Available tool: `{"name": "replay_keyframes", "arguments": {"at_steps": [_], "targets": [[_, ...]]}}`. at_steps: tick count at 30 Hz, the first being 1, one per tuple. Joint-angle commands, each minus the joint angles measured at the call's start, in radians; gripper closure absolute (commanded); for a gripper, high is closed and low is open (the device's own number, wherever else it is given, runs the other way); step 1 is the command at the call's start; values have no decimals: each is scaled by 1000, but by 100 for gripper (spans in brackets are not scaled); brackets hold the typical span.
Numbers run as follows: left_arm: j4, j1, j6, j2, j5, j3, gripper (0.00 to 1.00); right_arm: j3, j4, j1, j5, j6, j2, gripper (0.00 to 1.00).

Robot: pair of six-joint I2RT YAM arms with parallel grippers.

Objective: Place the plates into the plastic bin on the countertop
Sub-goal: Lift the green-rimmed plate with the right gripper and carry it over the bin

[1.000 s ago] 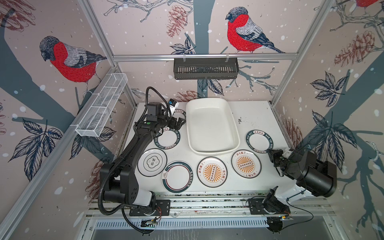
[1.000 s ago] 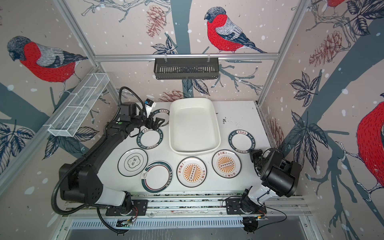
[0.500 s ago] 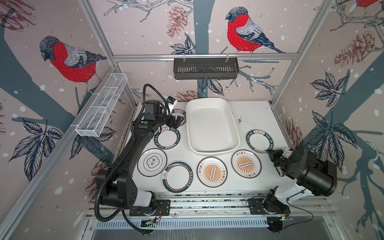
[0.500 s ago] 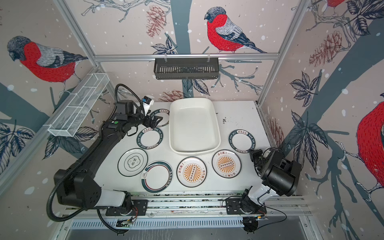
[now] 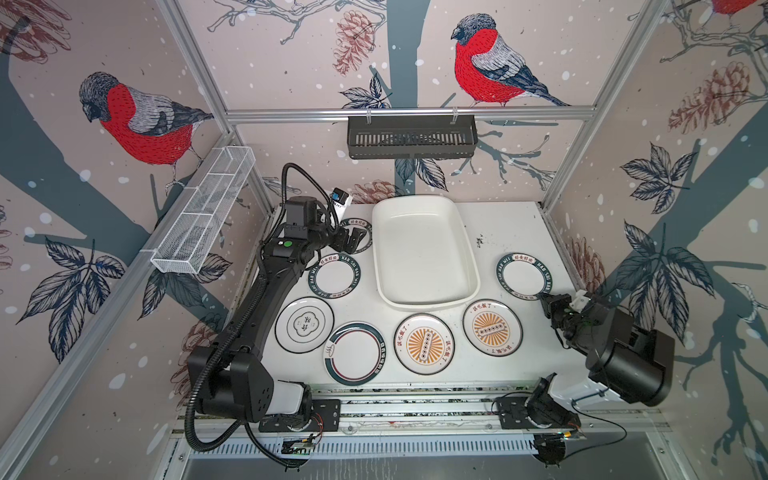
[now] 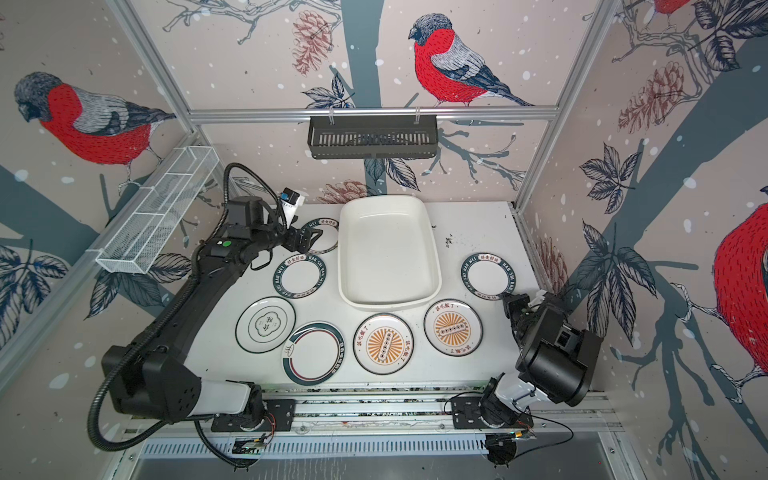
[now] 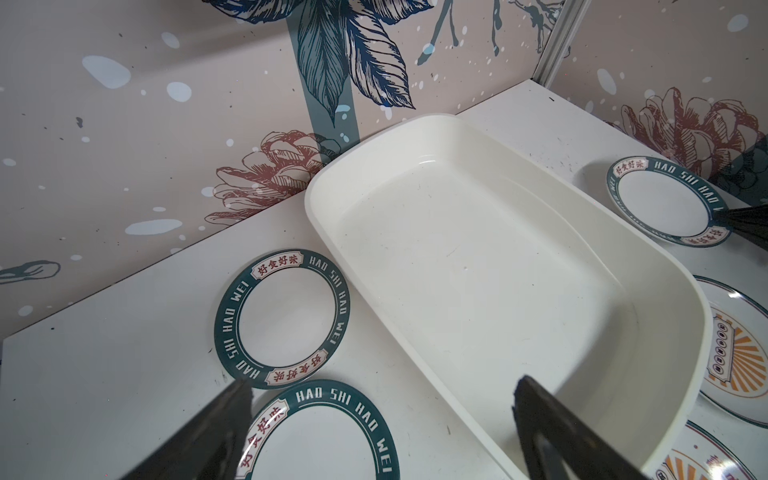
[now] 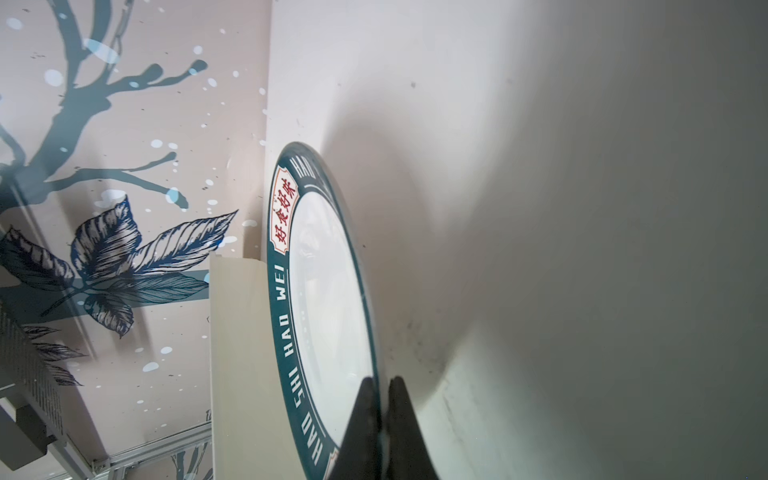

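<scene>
Right gripper [image 5: 545, 298] pinches the near rim of the rightmost teal-rimmed plate [image 5: 524, 275] on the desk [image 5: 498, 224]; left gripper [image 5: 355, 243], jaws spread wide, hangs beside the plastic bin [image 5: 419, 249].

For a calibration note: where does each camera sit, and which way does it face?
Both top views: high over the front rail, looking down at the speckled white countertop, white plastic bin and round plates; both arms show.
Left wrist: beside the bin, facing across it; open left gripper frames the view.
Right wrist: low over the countertop, facing the bin's wall along a teal-rimmed lettered plate; right gripper shut on its rim.
Shared: both wrist views show that plate and the bin.
</scene>
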Motion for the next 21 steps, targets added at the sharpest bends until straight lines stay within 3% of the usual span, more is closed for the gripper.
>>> {"name": "replay_keyframes", "arguments": {"at_steps": [1, 10, 21], "targets": [[-21, 0, 5, -14, -3, 4, 3, 31, -22, 14, -7, 22, -54, 99], [-11, 0, -18, -62, -1, -43, 3, 134, -159, 126, 63, 44, -216, 99], [3, 0, -42, -126, 5, -102, 3, 329, -237, 392, 162, 91, -232, 99]]}}
